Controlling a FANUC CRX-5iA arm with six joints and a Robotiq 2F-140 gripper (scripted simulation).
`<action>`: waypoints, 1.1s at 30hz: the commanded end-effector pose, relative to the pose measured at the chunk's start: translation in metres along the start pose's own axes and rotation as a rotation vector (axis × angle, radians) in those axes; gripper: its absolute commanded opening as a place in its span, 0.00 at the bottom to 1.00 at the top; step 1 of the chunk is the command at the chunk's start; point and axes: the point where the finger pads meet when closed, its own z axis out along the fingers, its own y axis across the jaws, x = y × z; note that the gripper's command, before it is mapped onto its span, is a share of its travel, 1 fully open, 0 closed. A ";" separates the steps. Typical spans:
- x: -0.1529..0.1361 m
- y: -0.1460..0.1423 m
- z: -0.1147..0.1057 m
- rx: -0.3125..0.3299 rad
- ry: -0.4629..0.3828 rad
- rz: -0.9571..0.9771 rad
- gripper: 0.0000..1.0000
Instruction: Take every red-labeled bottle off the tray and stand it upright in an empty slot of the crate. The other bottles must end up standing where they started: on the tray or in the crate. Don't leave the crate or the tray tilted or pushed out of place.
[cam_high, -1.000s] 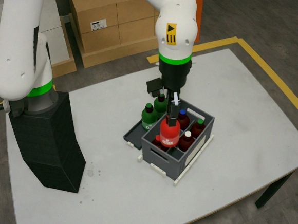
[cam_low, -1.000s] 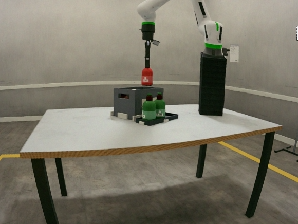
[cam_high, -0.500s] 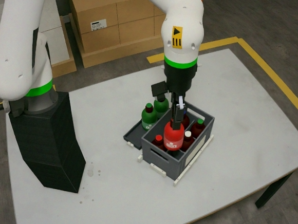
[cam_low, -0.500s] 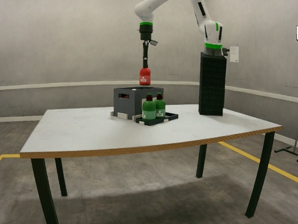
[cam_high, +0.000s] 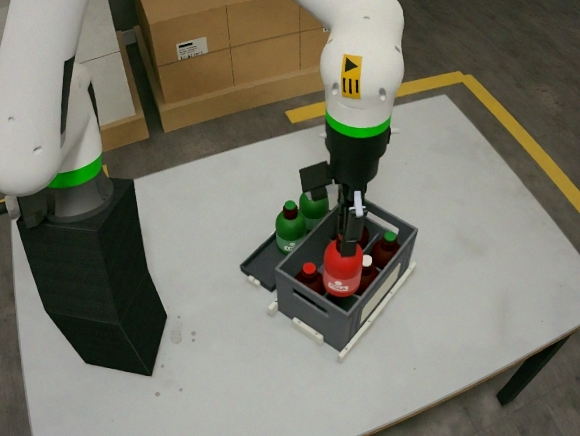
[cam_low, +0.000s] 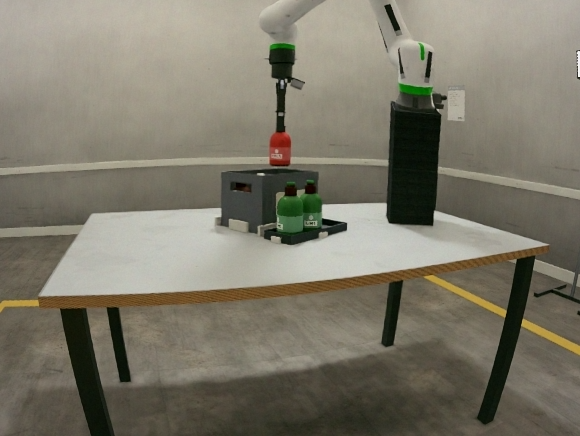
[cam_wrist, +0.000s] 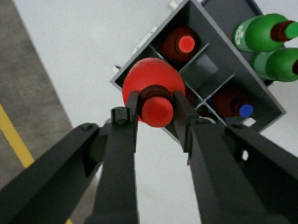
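Observation:
My gripper (cam_high: 349, 243) (cam_low: 281, 131) (cam_wrist: 155, 104) is shut on the neck of a red-labeled bottle (cam_high: 342, 272) (cam_low: 280, 148) (cam_wrist: 149, 82). The bottle hangs upright above the dark grey crate (cam_high: 320, 320) (cam_low: 250, 200) (cam_wrist: 148, 49), its base clear of the rim. In the crate stand dark bottles with a red cap (cam_high: 309, 275) (cam_wrist: 182, 44), a white cap (cam_high: 367, 262), a green cap (cam_high: 389, 245) and a blue cap (cam_wrist: 245, 110). One empty slot (cam_wrist: 205, 67) shows in the wrist view. Two green-labeled bottles (cam_high: 290, 230) (cam_high: 314, 207) (cam_low: 289, 215) (cam_low: 311, 210) (cam_wrist: 260, 32) (cam_wrist: 280, 62) stand on the tray (cam_high: 257, 265) (cam_low: 330, 227).
The tray lies against the crate's far left side. White blocks (cam_high: 307, 330) sit around the crate's base on the table (cam_high: 450, 200). The arm's black pedestal (cam_high: 95, 280) (cam_low: 414, 160) stands at the table's left. Cardboard boxes (cam_high: 225, 45) are stacked beyond the table.

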 end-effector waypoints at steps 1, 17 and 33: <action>-0.002 -0.002 -0.001 0.001 -0.001 0.000 0.10; -0.003 -0.004 -0.001 0.001 -0.001 0.000 0.10; -0.003 -0.004 -0.001 0.001 -0.001 0.000 0.10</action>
